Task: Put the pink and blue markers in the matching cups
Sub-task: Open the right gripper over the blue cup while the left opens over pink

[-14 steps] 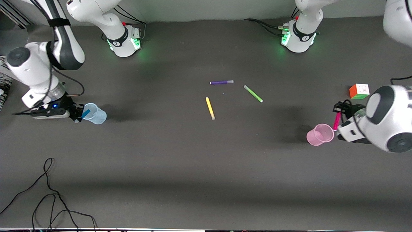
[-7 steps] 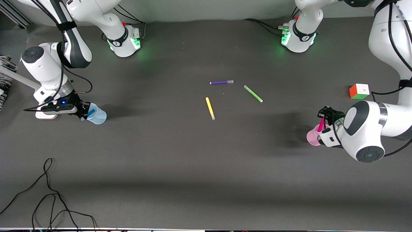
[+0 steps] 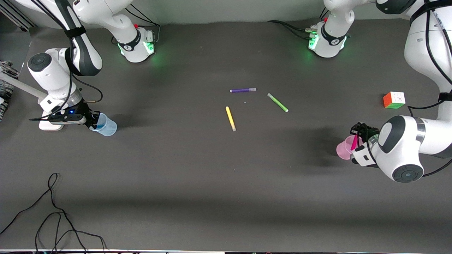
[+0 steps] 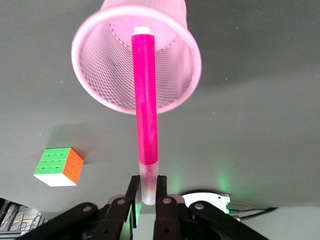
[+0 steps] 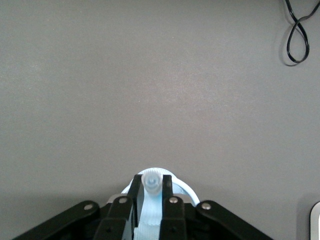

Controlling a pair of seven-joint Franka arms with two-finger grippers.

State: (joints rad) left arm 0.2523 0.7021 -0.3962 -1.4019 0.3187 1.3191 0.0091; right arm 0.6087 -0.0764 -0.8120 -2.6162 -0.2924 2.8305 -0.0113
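both markers poised over matching cups, unreleased: left gripper [image 4: 145, 192] clamping pink marker [image 4: 145, 105] tip-down inside pink cup [image 4: 100, 95], right gripper [image 5: 150, 192] pinching what seems the blue marker [image 5: 150, 181] above blue cup [image 3: 107, 126].

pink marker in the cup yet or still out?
Partly in. The left wrist view shows the pink marker with its tip inside the pink cup, while the left hand grips its pale end.
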